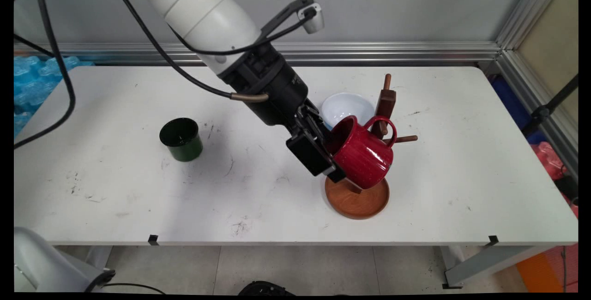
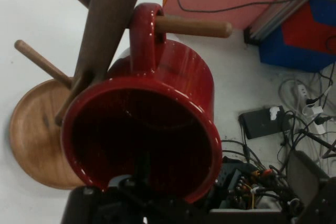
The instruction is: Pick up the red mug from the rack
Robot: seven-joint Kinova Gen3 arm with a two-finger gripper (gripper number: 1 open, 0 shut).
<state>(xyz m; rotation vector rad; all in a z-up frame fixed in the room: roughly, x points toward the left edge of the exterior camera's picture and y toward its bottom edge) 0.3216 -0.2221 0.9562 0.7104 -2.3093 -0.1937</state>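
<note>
Tool [image 1: 333,159] is pinching the rim of the red mug [image 1: 364,157], fingers closed on it | mug is hanging tilted, its handle looped over a peg of the wooden rack [image 1: 358,198] | tool is not letting go yet | white bowl [image 1: 344,106] is sitting behind, green cup [image 1: 181,139] well apart on the table [image 1: 138,198].

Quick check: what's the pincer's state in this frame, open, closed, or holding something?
Pincer: closed on the rim of the red mug, whose handle is over a peg of the mug tree.
</note>
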